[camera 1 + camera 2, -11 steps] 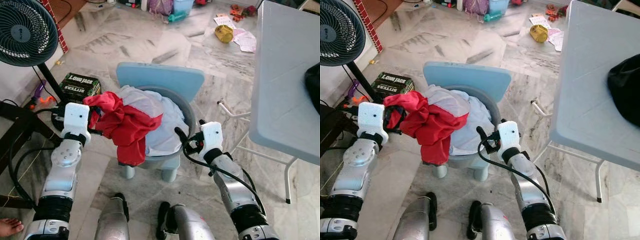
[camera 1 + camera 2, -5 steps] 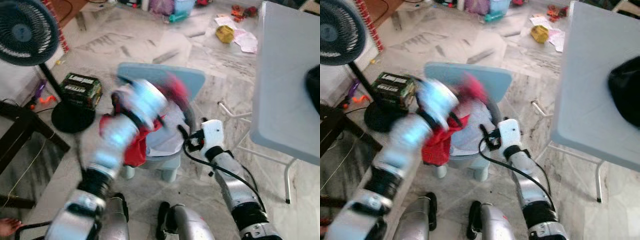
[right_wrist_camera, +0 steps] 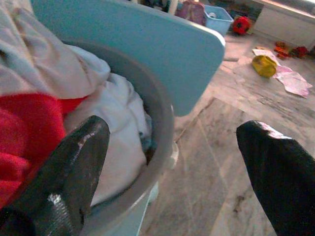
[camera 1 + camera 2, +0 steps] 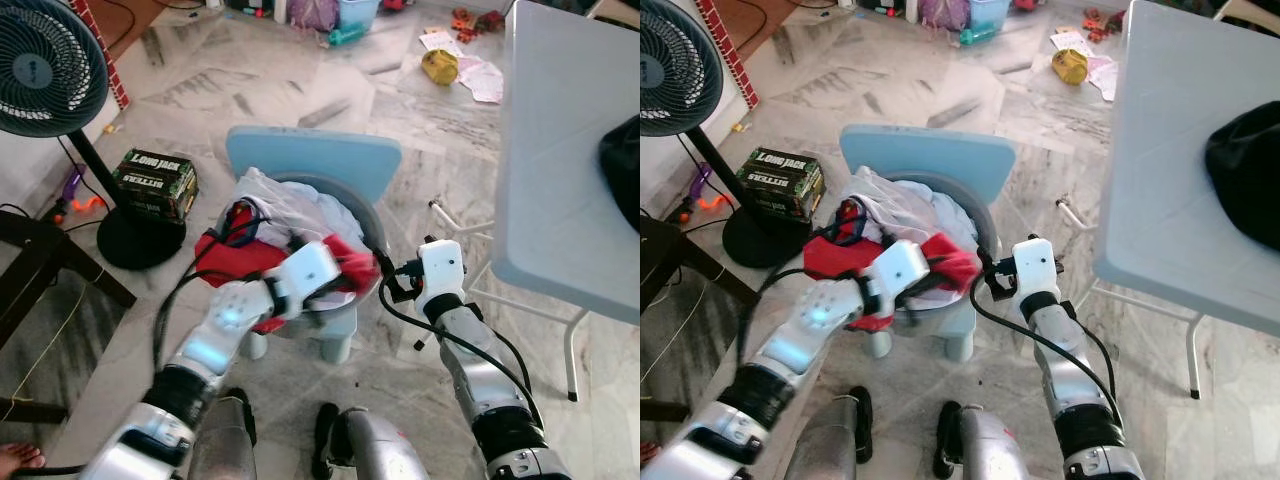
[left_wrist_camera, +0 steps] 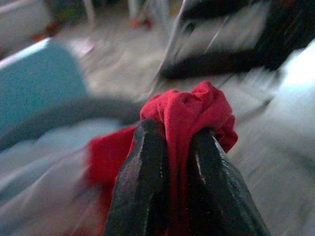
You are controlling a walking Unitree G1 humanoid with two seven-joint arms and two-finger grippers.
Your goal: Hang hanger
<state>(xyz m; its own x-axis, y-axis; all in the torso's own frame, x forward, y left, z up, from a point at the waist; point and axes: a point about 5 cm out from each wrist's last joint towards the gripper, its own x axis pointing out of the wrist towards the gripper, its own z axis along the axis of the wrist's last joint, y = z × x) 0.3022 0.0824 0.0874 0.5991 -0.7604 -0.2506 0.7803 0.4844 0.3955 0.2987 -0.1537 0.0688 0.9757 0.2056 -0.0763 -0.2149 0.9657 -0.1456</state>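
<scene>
Beside fan base, green box point(image 4: 155, 181) lettered "LONG JACK BITTERS"

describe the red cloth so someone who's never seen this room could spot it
Find the small light-blue plastic chair on the marble floor; a grey round basin of laundry sits on its seat. The red crumpled cloth lies across the basin's near side, pinched by the left gripper. It is the only red piece among pale white clothes.
</scene>
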